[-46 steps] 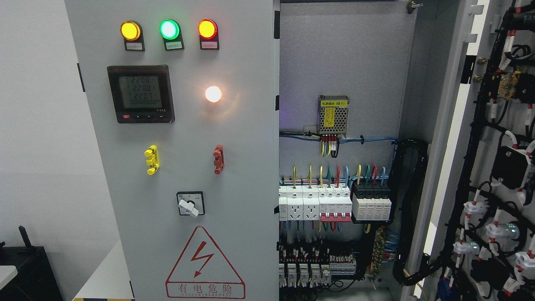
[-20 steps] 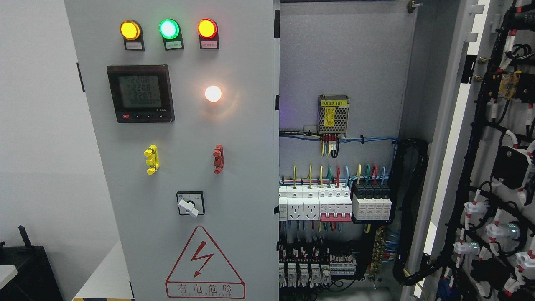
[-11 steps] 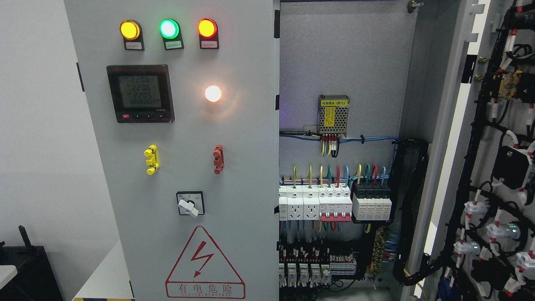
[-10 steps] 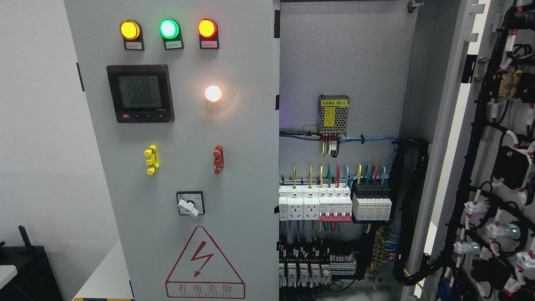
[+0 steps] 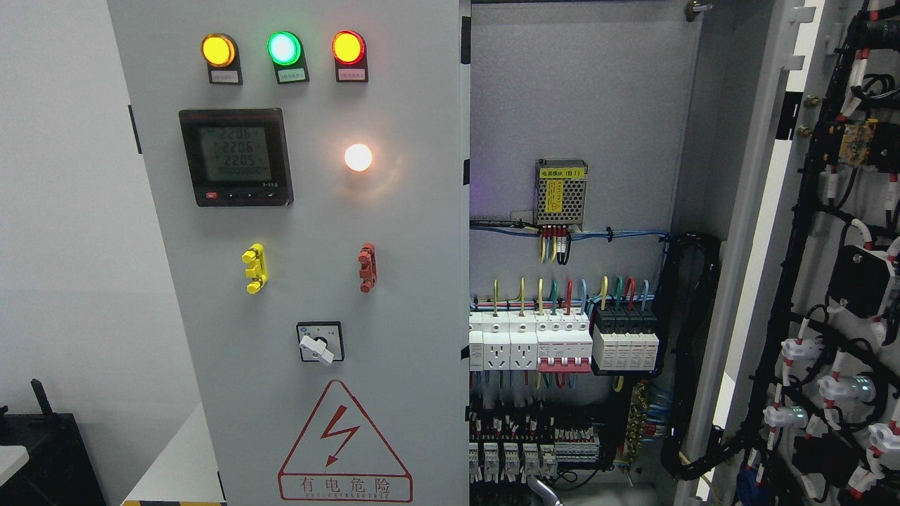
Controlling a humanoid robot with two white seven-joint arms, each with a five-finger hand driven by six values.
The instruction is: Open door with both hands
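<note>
The right cabinet door (image 5: 830, 281) is standing swung open at three o'clock, its wiring facing out. A grey sliver (image 5: 545, 490), possibly a fingertip, is poking up at six o'clock; whose hand, and its grip, I cannot tell.

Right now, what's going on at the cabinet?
Nothing is gripping anything. The right door is already swung wide open, its wired back facing out, so the breakers and power supply inside show. The left door, with its lamps lit and meter on, looks closed. A grey tip pokes in at the bottom edge, possibly part of the robot; which arm it belongs to can't be told.
</note>
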